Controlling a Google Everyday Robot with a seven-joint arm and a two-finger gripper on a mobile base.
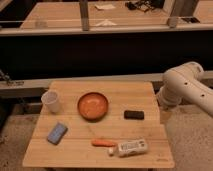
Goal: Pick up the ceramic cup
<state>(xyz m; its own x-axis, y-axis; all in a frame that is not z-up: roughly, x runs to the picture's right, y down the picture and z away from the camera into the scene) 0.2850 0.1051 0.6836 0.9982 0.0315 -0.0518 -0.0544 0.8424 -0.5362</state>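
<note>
The ceramic cup [51, 101] is small, plain and white. It stands upright near the far left corner of the wooden table [145, 95], to the left of the orange bowl [93, 106]. My white arm [185, 86] shows, bent beside the table's right edge and far from the cup. My gripper is in view.
A small black block [134, 115] lies right of the bowl. A blue sponge-like pad [57, 133] lies at the front left. An orange carrot [104, 143] and a white labelled bottle [132, 147] lie near the front edge. A long counter [65, 17] runs across the back.
</note>
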